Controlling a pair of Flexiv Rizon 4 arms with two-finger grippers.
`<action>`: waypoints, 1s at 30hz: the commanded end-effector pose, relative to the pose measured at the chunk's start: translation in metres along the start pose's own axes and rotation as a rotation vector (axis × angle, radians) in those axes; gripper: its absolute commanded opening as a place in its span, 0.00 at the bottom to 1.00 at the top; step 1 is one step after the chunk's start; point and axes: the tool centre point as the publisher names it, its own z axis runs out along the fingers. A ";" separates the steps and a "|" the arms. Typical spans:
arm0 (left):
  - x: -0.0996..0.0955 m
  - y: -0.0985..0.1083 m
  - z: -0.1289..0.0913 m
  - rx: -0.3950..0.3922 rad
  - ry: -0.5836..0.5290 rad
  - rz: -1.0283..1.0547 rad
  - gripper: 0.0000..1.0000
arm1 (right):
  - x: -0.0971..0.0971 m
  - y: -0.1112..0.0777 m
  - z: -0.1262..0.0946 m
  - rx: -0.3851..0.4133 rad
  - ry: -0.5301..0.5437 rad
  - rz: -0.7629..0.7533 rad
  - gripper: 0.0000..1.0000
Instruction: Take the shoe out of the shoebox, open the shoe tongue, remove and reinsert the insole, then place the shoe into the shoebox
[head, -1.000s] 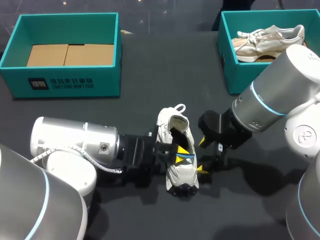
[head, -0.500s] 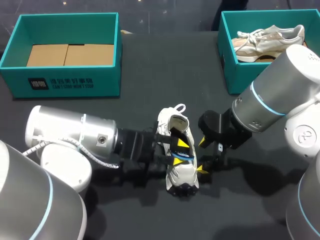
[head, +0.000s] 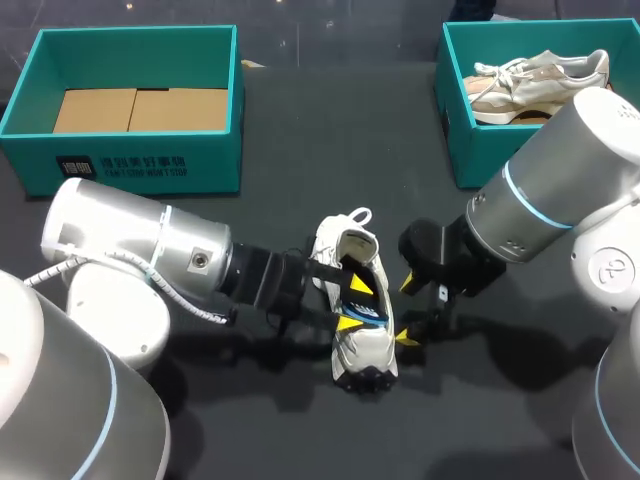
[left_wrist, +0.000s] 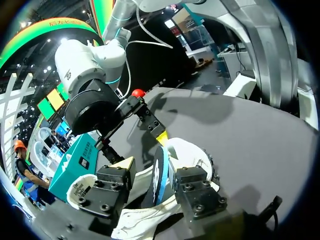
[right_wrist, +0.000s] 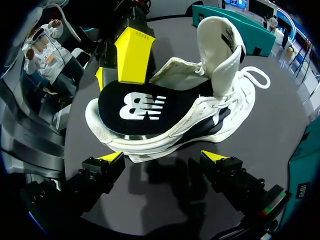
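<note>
Out of its box and lying on the dark tabletop (head: 300, 180): a white shoe (head: 365, 350), flanked by both tools, lace loop pointing away from the arms' bases.

Reaching over the shoe's opening from one side: the left tool (head: 352, 303), part open around the dark insole (head: 368, 312). From the right wrist, one yellow fingertip (right_wrist: 132, 52) over the insole's upper face, the other tip showing just behind the insole's edge. Insole (right_wrist: 132, 107) raised above the opening and partly out, its broad end jutting past the rim of the shoe (right_wrist: 215, 117). From the left wrist, the same insole (left_wrist: 159, 175) standing on edge between the black fingers of the left tool (left_wrist: 156, 182), with the shoe (left_wrist: 192, 152) under and ahead of them.

At the shoe's other side: the right tool (head: 405, 312), released, fingers spread wide, yellow tips low by the sole. Sole just ahead of the gap in the right tool (right_wrist: 164, 157); contact with either tip not clear.

Well apart from the left tool, beyond its arm: a teal shoebox (head: 130, 165), brown cardboard (head: 140, 108) flat on its floor.

Well apart from the right tool, beyond that arm: a second teal shoebox (head: 468, 140), holding a beige sneaker (head: 540, 78)
</note>
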 end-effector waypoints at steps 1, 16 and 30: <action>-0.002 -0.003 -0.012 -0.019 0.083 0.000 0.41 | 0.001 -0.009 -0.018 -0.003 0.000 0.000 1.00; -0.005 0.006 -0.041 -0.073 0.258 -0.003 0.41 | -0.008 -0.040 -0.057 0.032 0.014 0.017 1.00; -0.021 0.005 -0.091 -0.070 0.434 0.044 0.40 | -0.010 -0.042 -0.057 0.041 0.032 0.033 1.00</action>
